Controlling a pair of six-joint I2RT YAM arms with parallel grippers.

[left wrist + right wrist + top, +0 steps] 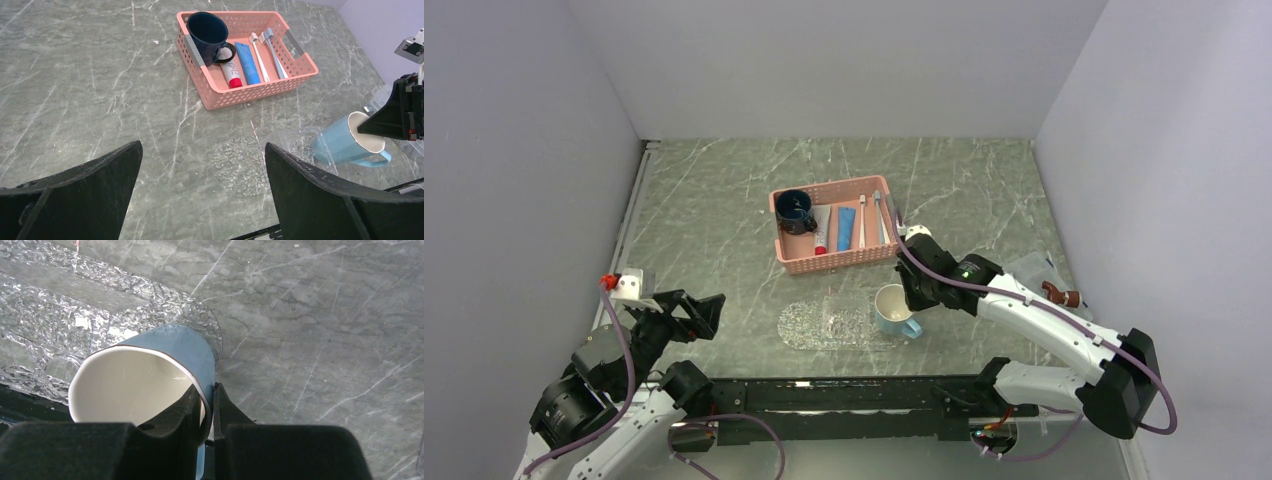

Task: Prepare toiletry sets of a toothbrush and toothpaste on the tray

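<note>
The left claw (709, 312) is spread wide, well left of the tray (809, 325). Behind the tray, the basket (834, 262) holds white toothpaste (823, 230), blue toothpaste (846, 228) and two toothbrushes (862, 222), apart from both claws. The right claw (212, 390) pinches the rim of a tilted light-blue mug (170, 347) at the tray's right end.

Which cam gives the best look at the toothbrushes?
Left wrist: both toothbrushes lie side by side in the pink basket, close and unblocked. Top external shows them too, but tiny. Right wrist misses them; it sees only the mug and the tray.
</note>
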